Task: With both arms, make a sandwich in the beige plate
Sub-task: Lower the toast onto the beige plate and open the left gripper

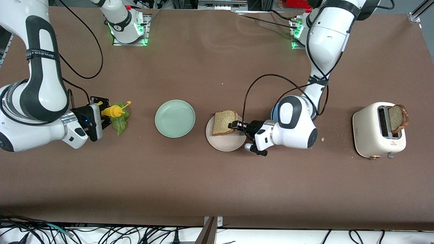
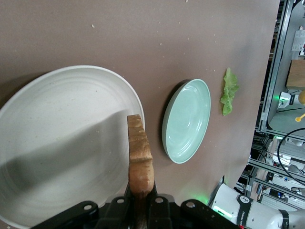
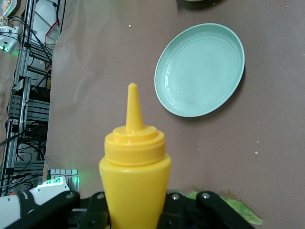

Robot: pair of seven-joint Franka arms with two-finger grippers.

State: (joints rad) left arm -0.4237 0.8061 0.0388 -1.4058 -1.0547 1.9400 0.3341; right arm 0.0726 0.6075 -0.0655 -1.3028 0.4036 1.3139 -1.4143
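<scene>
The sandwich is not assembled: one bread slice (image 1: 224, 122) is held over the beige plate (image 1: 225, 141), a second bread slice (image 1: 398, 118) stands in the toaster (image 1: 379, 135), and the lettuce leaf (image 1: 120, 122) lies on the brown table (image 1: 217, 179) toward the right arm's end.

The only readable writing is on a black strap around the right arm, white letters that seem to say "WANNEED". The toaster has a small red mark on its side, too small to read.

The left gripper (image 1: 234, 125) is over the beige plate and its fingers are clamped on the first bread slice. In the left wrist view this slice (image 2: 139, 160) is seen edge-on, standing up from the closed fingers above the plate (image 2: 62, 143).

The right gripper (image 1: 103, 117) is over the lettuce leaf and is closed around a yellow squeeze bottle (image 1: 114, 110). In the front view the bottle lies sideways, with its nozzle pointing toward the mint-green plate (image 1: 175, 118). In the right wrist view the bottle (image 3: 135, 181) is gripped between the fingers.

The mint-green plate sits between the lettuce leaf and the beige plate and has nothing in it. The beige plate has no food resting flat on it. The toaster stands toward the left arm's end of the table, and the second slice sticks up out of one slot.
</scene>
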